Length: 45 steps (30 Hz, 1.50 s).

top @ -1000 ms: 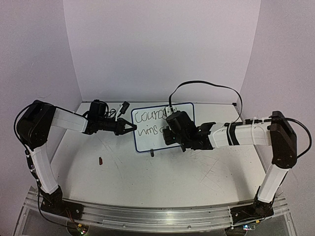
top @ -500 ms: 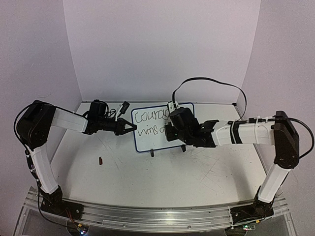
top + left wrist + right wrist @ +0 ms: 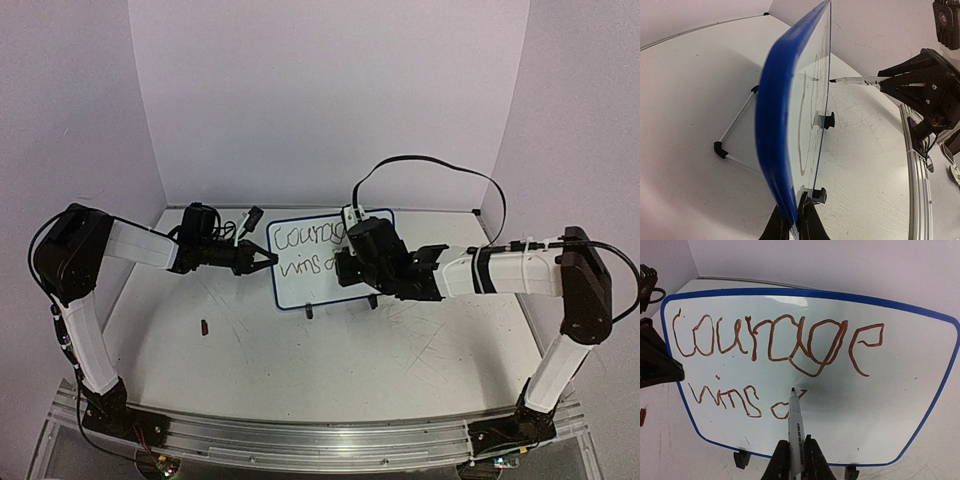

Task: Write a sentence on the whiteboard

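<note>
The whiteboard stands upright at the back middle of the table, blue-framed, on black clip feet. My left gripper is shut on its left edge, and the blue frame sits pinched between the jaws of that gripper. The sentence reads "Courage" on top, with "wins" and a started loop below it. My right gripper is shut on a grey marker. The marker's tip is just off the board near the loop's upper right. In the top view the right gripper covers the board's right half.
A small red cap lies on the table left of the middle, in front of the left arm. A thin wire stand props the board from behind. A black cable loops above the right arm. Purple walls close in the back and both sides.
My right gripper has moved up and a little right across the board with the marker, mostly in the first half second. The left arm and the board have stayed still.
</note>
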Each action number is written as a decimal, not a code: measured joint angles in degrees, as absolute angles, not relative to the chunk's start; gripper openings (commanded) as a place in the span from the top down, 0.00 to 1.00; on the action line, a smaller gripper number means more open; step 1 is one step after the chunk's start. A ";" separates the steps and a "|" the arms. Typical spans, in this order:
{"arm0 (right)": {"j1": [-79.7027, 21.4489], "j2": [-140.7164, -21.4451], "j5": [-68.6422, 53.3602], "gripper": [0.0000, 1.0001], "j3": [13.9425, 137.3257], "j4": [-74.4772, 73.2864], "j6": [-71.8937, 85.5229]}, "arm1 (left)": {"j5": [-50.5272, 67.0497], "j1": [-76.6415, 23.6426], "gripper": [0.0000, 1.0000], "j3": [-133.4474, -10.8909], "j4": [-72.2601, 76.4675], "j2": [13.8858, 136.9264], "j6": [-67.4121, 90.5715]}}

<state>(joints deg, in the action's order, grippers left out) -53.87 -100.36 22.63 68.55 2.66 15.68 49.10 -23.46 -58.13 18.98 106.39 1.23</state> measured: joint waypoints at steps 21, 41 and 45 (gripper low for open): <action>-53.93 -102.15 21.78 1.00 68.55 1.65 16.80 | 49.06 -23.46 1.00 -58.13 18.98 106.39 1.26; -53.93 -102.19 21.74 1.00 68.42 -1.54 17.72 | 49.06 -23.46 1.00 -58.15 18.96 106.39 1.26; -53.93 -102.08 21.87 1.00 68.25 -2.42 18.09 | 49.08 -23.46 1.00 -58.15 18.96 106.39 1.26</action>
